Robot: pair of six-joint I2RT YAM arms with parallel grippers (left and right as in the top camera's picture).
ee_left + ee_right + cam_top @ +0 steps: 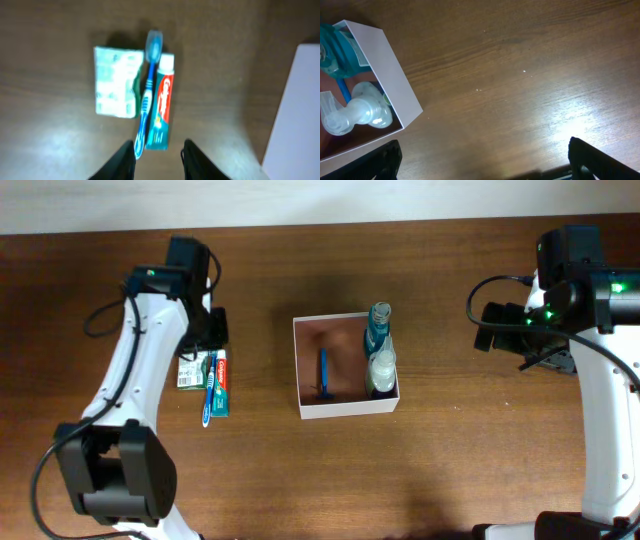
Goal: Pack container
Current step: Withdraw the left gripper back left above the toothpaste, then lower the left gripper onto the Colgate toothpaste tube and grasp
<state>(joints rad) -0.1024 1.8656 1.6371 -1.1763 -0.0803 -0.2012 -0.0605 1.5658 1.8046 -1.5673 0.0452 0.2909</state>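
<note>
**A:** Where is the container (345, 409)?

**B:** Mid-table, between the two arms. In it a razor (323, 375) lies flat. A teal bottle (379, 328) and a clear bottle (381, 368) stand by the wall on the right arm's side.

**A:** And outside the container?

**B:** On its left arm's side, well apart from it, lies a toothpaste (162, 105). A toothbrush (146, 97) lies along it, touching. A packet (115, 82) sits just beyond, farther from the container.

**A:** The grippers?

**B:** The left gripper (157, 155) hovers over the toothpaste and toothbrush, jaws partly spread and pinching nothing. The right gripper (485, 165) hangs over bare table (520, 75) on the container's other side, jaws spread wide and empty.

**A:** Which step, then?

**B:** Fetching the next item, I'd judge. The left gripper needs to drop lower and straddle just one piece. Since the two touch, it must line up carefully or it may drag both. Then it should close and carry the piece to the free floor beside the razor.
</note>
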